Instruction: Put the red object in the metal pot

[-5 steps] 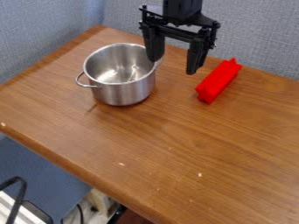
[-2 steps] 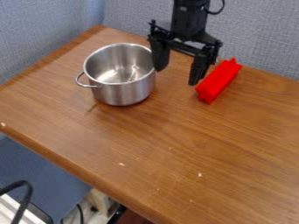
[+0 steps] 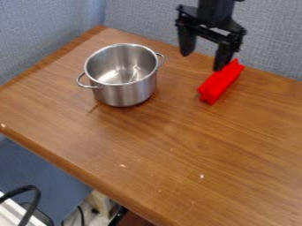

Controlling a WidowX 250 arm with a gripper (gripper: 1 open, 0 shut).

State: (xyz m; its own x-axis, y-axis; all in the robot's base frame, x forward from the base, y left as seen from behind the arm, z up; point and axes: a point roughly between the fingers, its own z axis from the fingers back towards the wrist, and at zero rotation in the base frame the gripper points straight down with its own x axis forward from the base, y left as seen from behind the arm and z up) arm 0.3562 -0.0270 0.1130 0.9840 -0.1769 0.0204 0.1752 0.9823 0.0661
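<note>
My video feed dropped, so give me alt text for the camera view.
An open black claw hovers between a metal pot and a red block, nearer the block, one finger appearing over the block's far end. Pot and block stand apart on a wooden table, the pot to the image's left.

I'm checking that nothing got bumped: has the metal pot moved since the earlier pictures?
No, the metal pot sits at the same place on the wooden table, measured against the table's edge.
</note>
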